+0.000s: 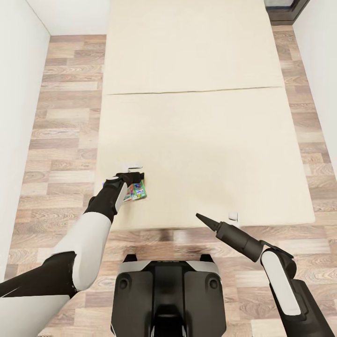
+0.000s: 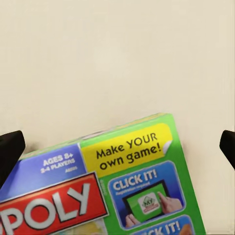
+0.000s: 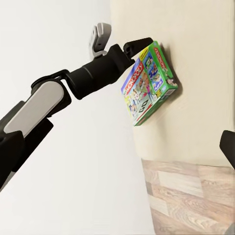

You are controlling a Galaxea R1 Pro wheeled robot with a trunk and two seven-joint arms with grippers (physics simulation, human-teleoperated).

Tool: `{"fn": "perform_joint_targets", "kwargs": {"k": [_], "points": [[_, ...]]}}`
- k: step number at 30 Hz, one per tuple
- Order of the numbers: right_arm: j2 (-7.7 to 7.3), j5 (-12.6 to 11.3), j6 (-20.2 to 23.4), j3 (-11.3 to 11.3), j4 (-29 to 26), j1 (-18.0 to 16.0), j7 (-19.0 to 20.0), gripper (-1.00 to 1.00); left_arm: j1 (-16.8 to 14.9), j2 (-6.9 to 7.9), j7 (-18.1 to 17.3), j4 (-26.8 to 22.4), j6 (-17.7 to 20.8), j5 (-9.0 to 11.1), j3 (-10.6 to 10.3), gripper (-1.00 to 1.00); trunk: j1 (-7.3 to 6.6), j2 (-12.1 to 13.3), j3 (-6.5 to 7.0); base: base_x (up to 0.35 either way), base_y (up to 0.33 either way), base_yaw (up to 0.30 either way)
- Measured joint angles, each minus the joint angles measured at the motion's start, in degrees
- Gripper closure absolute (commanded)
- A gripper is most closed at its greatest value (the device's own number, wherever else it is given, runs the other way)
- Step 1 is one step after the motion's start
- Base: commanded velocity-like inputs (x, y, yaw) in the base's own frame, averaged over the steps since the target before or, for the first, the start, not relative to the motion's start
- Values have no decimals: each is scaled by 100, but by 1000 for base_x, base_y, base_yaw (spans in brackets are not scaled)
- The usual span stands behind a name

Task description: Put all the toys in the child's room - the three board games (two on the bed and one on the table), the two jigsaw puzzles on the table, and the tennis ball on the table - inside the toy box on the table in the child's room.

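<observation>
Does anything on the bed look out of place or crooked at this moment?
Yes. The Monopoly box lies near the front left corner of the bed, turned at an angle to the mattress edge. The left pincer is over it, fingers spread to either side. I cannot tell whether it touches the box.

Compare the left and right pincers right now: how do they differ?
The left pincer sits at the Monopoly box on the bed, jaws spread either side of the box's end; the right pincer has nothing between its jaws. The left pincer is further in over the mattress; the right pincer hangs at the bed's near edge. Shared: both look open, and neither is gripping.
</observation>
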Motion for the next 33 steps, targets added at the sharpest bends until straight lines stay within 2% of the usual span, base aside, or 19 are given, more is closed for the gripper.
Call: {"fn": "perform_joint_targets", "kwargs": {"k": [12, 14, 23, 33], "points": [[0, -2, 5, 7, 2, 0, -168, -100, 0, 0, 0, 0, 0, 0, 0, -100, 1, 0, 0, -140, 0, 0], [0, -2, 7, 67, 2, 0, -175, -100, 0, 0, 0, 0, 0, 0, 1, -100, 0, 0, 0, -86, 0, 0], [0, -2, -1, 146, -5, 0, -182, -100, 0, 0, 0, 0, 0, -2, 0, -100, -2, 0, 4, -12, 0, 0], [0, -2, -1, 150, -7, 0, -188, -100, 0, 0, 0, 0, 0, -1, 0, -100, -2, -1, 78, 0, 0, 0]]}}
